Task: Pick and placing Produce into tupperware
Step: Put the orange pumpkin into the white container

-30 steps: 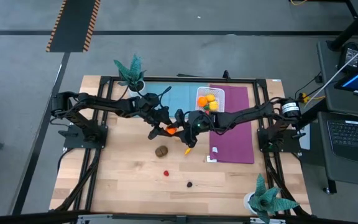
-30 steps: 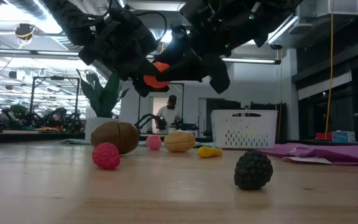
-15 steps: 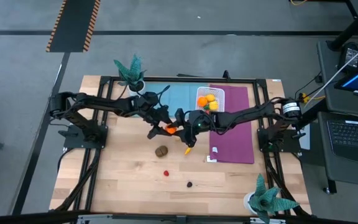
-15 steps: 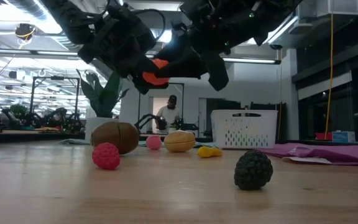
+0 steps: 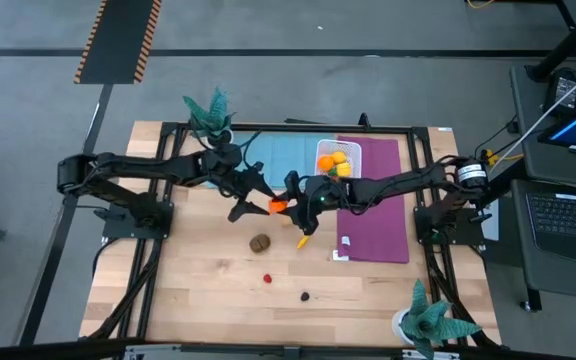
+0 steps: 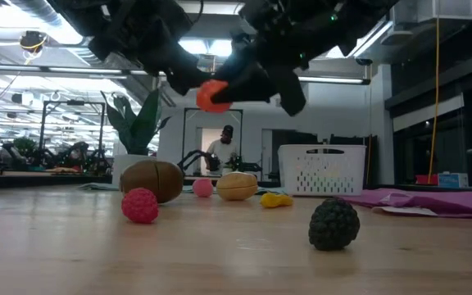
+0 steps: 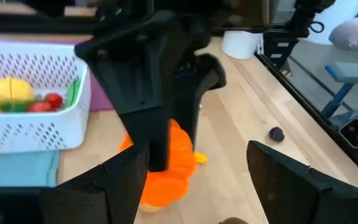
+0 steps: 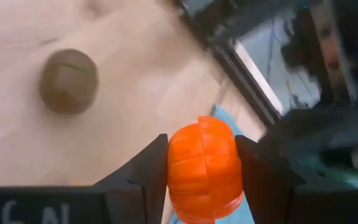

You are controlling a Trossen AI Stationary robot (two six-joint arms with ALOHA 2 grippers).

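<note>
From above, the right gripper [image 5: 284,205] hung over mid-table pinching the orange piece [image 5: 277,206], while the left gripper [image 5: 245,199] sat just beside it, jaws spread and empty; half a second earlier the two grippers had crowded round the piece together, and the left had since drawn back toward its own side. The tub [image 5: 335,160] lay behind the right gripper at the edge of the purple mat [image 5: 373,215], already holding orange and yellow produce. A brown fruit [image 5: 260,242], a yellow piece [image 5: 302,241], a red berry [image 5: 266,279] and a dark berry [image 5: 305,296] lay on the wood nearer the front, below and apart from both grippers. In the low view the orange piece [image 6: 213,96] rode about as high as before, clamped at the tip of the right gripper [image 6: 244,82], well above the brown fruit [image 6: 152,180], red berry [image 6: 140,205] and dark berry [image 6: 334,223]. The left wrist view showed its own fingers [image 7: 120,180] wide apart and gripping nothing, the other arm's fingers closed on the orange piece [image 7: 166,168] ahead, and the tub [image 7: 33,102] beyond. The right wrist view showed the orange piece [image 8: 204,168] squeezed between both pads [image 8: 151,171]. I judged the handover done: the right arm alone carried the piece, with the move to the tub still to come.
</note>
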